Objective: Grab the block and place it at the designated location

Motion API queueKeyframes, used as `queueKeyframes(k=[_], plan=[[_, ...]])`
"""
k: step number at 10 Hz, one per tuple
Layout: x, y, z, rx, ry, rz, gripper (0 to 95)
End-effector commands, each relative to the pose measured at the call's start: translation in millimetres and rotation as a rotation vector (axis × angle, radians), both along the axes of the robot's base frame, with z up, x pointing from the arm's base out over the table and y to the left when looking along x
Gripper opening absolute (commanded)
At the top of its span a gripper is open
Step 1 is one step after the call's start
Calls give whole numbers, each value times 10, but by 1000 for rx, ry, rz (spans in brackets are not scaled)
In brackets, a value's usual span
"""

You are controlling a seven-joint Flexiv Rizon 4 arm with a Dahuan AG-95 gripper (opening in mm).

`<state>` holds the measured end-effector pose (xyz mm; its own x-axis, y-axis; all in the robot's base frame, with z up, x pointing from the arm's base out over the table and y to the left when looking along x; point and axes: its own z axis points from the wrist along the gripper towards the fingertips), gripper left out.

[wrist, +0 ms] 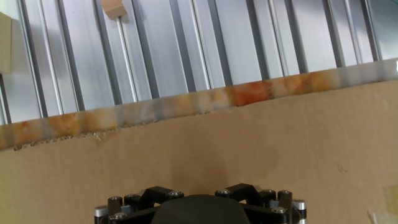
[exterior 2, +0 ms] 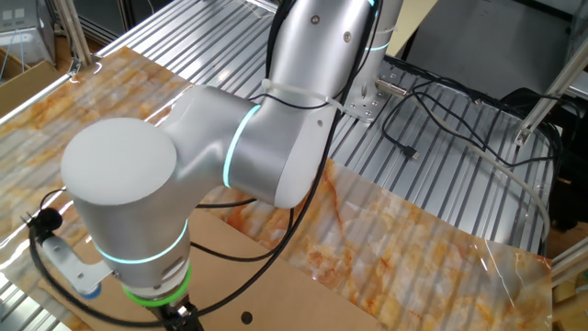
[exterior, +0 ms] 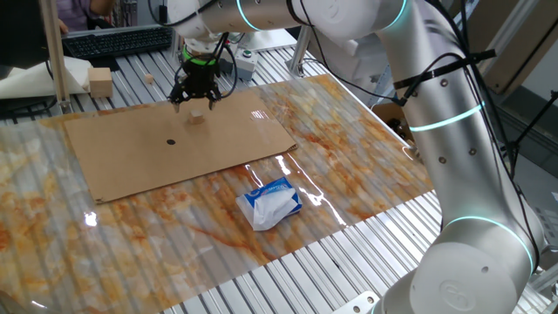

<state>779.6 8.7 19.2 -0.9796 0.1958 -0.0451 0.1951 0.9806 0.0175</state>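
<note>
Hovering low over the far edge of the cardboard sheet (exterior: pixel 183 148), the pincer (exterior: pixel 193 98) hangs just above the block (exterior: pixel 198 113), which sits on the cardboard close beneath and slightly right of the fingertips in the one fixed view. The fingers are spread wide: that view shows them small and dark but well apart, while the hand view catches only the base of the tool, no tips and no cube between them. The block looks to be resting on the sheet rather than carried, though at this size that is a guess.

The black dot (exterior: pixel 171 141) marking the designated location lies on the same sheet, nearer the camera and a little left of the block, with bare cardboard between them.

By my reading, the step in hand is the approach to the grasp. The next move calls for centring the fingers over the cube, lowering to straddle it, closing, then a short carry toward the dot.

A tissue pack (exterior: pixel 271 202) lies on the worktop (exterior: pixel 349 174), well apart from that path.
</note>
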Motion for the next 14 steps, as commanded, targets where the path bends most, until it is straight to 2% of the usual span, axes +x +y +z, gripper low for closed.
queueKeyframes(k=[1, 4, 5, 6, 7, 8, 9, 13, 14], plan=[[-12, 0, -16, 2, -1, -1, 760], [-44, -6, -57, 4, -4, 1, 760], [-45, -6, -62, 4, -4, 6, 570], [-46, -7, -67, 5, -4, 8, 570], [-46, -7, -70, 6, -4, 8, 380], [-48, -7, -73, 8, -5, 9, 380], [-51, -7, -77, 11, -4, 10, 190], [-69, -1, -75, 17, -4, 6, 190], [-76, 10, -61, 15, -5, 11, 0]])
